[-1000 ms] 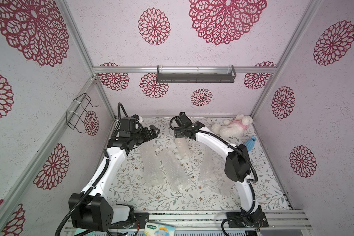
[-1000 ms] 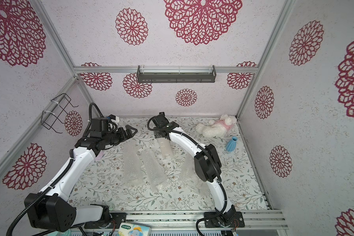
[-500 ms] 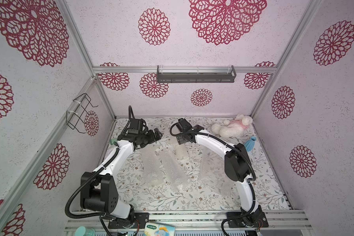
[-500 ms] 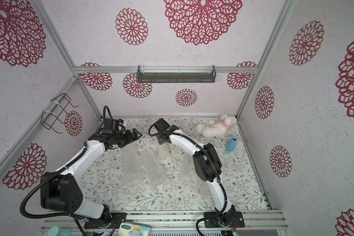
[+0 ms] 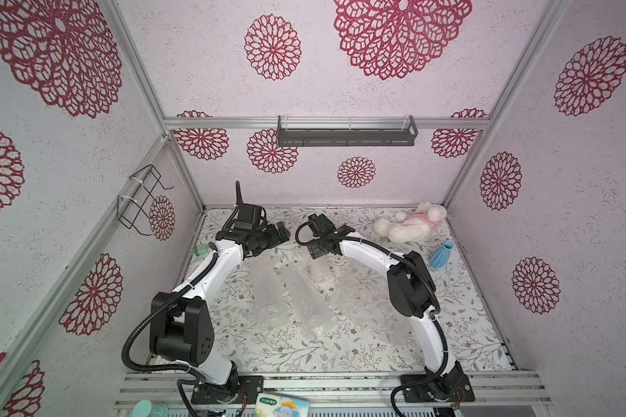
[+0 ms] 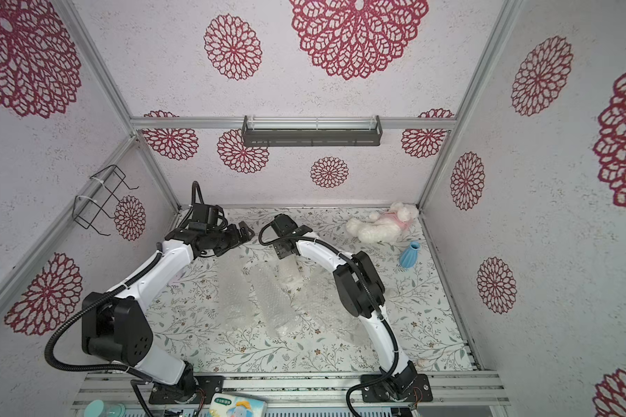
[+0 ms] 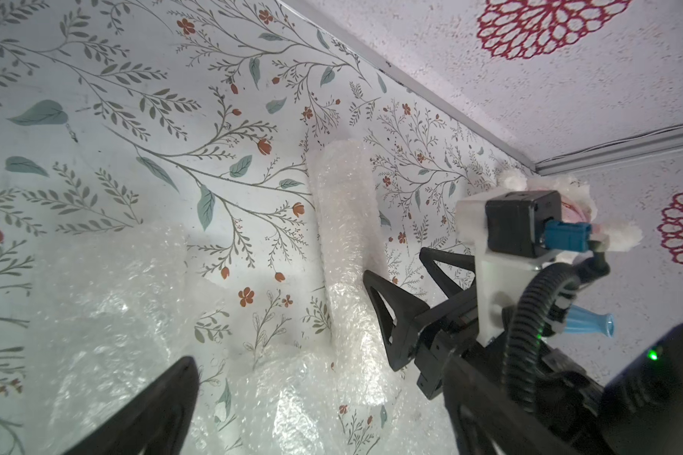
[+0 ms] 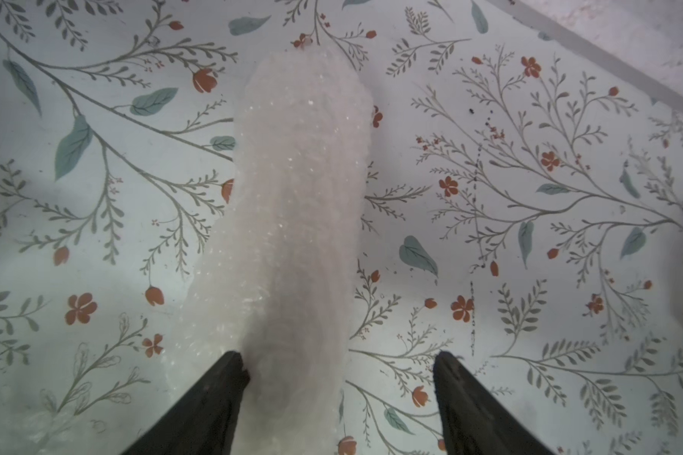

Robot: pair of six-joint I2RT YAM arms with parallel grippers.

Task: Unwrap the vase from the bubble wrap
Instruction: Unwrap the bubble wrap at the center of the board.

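Over the desk [image 5: 304, 355], far side, right jaws stand apart astride a bubble wrap roll [image 8: 300, 177]; left jaws gape wide, empty, nearby.

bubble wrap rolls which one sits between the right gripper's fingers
The thin, tight roll farthest back, flanked by the right gripper; the other rolls are wider, looser and nearer the front.

Two robot arms [image 5: 221, 261], one blue vase [image 5: 441, 255], one plush toy [image 5: 409, 225], one shelf [image 5: 346, 135], one wire rack [image 5: 140, 202], bubble wrap rolls [image 5: 304, 299] (three at least).
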